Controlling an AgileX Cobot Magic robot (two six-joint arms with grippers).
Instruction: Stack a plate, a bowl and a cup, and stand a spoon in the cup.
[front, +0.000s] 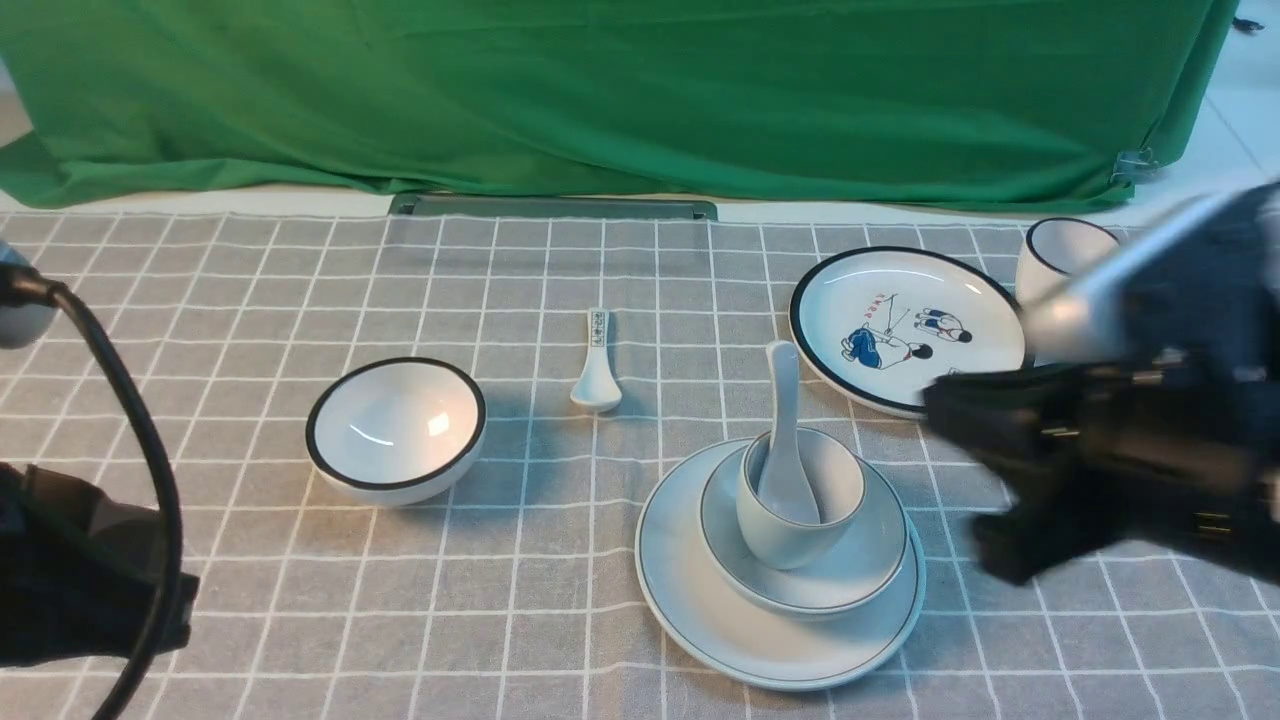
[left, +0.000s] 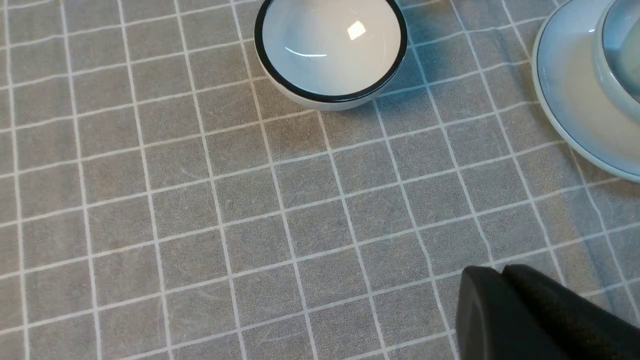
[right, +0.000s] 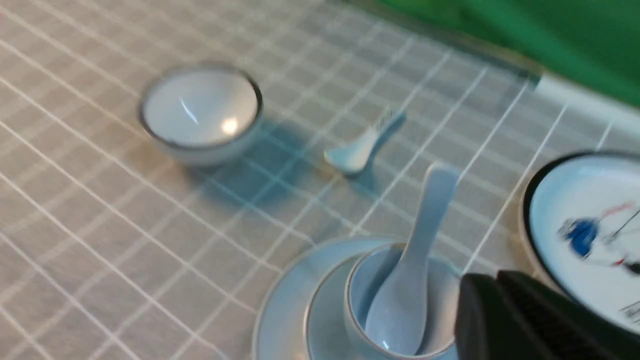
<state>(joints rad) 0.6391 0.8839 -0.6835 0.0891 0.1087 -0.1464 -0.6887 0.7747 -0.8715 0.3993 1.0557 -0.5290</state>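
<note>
On the checked tabletop (front: 300, 600) we see L end effector (left: 501, 274) & R end effector (right: 497, 280) both pinched closed, empty, R near the stack. The plate (front: 690, 610) sits front-right of centre w/ bowl (front: 880, 565) on it, cup (front: 775, 535) in bowl, spoon (front: 783, 400) leaning upright in cup.

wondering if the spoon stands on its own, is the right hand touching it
Apart. The front view shows the right hand well off to the right of the spoon, with a clear gap.

No legible text; red marks on cartoon plate (front: 880, 275) unreadable
</note>
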